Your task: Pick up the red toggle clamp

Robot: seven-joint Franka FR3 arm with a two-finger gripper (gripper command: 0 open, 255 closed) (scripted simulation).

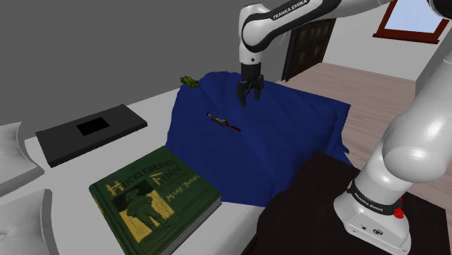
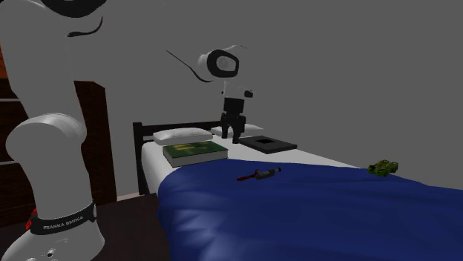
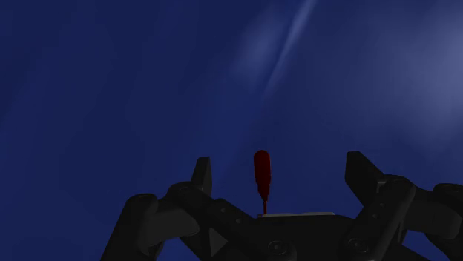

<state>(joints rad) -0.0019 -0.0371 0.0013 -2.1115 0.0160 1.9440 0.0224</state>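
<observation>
The arm (image 1: pixel 406 145) is made of smooth, rounded white links with dark joint rings. One black band (image 1: pixel 290 12) carries "FRANKA EMIKA" in white. A black collar (image 1: pixel 369 197) circles its base, with a small red mark (image 1: pixel 397 212) beside it. The gripper (image 1: pixel 250 101) is all black — round screw heads (image 3: pixel 276 245) dot its body.

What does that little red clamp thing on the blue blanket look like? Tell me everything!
The red toggle clamp is small and slim, with a dark red handle at one end and a greyish, metal-looking body at the other. It lies flat on the blue blanket, touching nothing else. The open tool hovers nearby, not touching it.
</observation>
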